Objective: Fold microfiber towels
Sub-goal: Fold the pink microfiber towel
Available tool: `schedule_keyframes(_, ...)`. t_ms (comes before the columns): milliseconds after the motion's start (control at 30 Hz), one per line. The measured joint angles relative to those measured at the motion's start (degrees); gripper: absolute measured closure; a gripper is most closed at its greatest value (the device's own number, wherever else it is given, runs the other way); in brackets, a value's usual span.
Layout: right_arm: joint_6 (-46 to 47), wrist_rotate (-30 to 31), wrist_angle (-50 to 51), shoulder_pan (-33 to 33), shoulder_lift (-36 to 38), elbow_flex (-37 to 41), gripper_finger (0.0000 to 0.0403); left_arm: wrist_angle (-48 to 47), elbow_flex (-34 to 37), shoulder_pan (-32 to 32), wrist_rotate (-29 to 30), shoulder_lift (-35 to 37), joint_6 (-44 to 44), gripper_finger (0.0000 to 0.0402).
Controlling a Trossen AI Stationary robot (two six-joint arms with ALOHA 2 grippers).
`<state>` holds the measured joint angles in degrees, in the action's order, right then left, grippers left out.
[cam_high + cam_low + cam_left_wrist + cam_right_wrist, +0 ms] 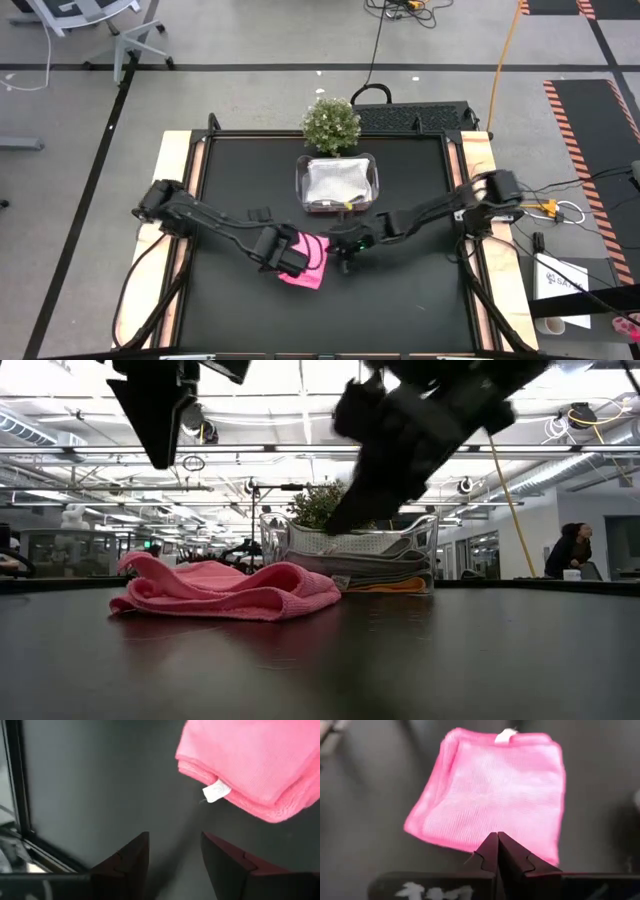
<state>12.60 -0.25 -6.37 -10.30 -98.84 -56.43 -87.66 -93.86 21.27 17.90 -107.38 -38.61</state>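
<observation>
Pink towel (pixel 305 262) folded into a thick rough square, flat on the black tabletop (pixel 410 300) just short of its middle, toward the near edge; white tag (pixel 216 791) sticking out of one folded edge. Left gripper (pixel 287 254) directly over the towel's left part, raised clear of it in the low view, fingers (pixel 131 865) spread apart with nothing between them. Right gripper (pixel 345 262) just beside the towel's right edge, also lifted off the tabletop, fingers pressed together tip to tip and empty. Both arms reaching in from the side edges and meeting close over the cloth. Farther back, past the middle, clear plastic tub (pixel 338 186) holding a light grey towel (pixel 335 180) on top; low view showing more folded cloths stacked inside, an orange-yellow towel (pixel 392 586) at the bottom. Small potted plant (pixel 331 124) at the far edge, right behind the tub.
</observation>
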Motion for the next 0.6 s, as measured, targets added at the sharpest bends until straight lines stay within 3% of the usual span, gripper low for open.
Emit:
schedule_keyframes(267,-4.82,-0.42,0.98,-0.77,-11.26,-10.73,0.0403,0.86,7.95,0.22,2.03,9.32,-11.25,0.022)
schedule_keyframes(600,-4.74,-2.93,8.92,-0.85,-12.61,-8.51,0.0403,1.5,10.66,0.18,2.49,12.31,-16.63,0.022)
